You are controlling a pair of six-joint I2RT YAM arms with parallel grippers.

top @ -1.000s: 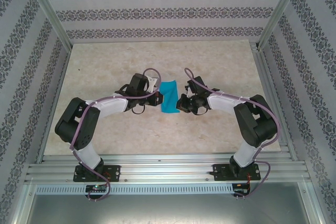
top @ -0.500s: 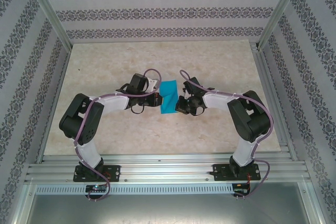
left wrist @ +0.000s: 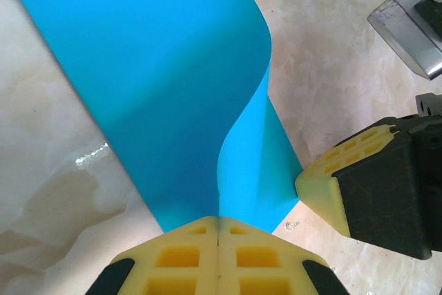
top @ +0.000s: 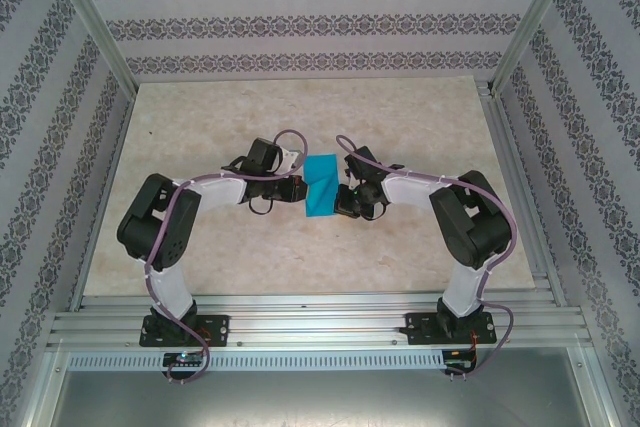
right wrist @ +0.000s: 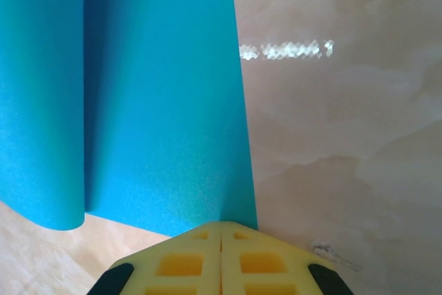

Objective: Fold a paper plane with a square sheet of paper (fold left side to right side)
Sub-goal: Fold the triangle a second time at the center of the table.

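- Bench (top: 300, 257): the square sheet of paper (top: 322, 184) sits mid-bench, between the arms.
- Sheet: folded in half, a corner fold of the upper layer apparently underway; the later plane folds are left to do.
- Left end effector (left wrist: 218, 229) and right end effector (right wrist: 221, 229): each clamped on a sheet edge.

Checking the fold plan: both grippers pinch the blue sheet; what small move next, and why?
Likely lower the left gripper at the left side, laying down the upper layer's pulled-over corner: both are shut on the square sheet of paper, already folded in half, with only the upper layer's flap bowing.
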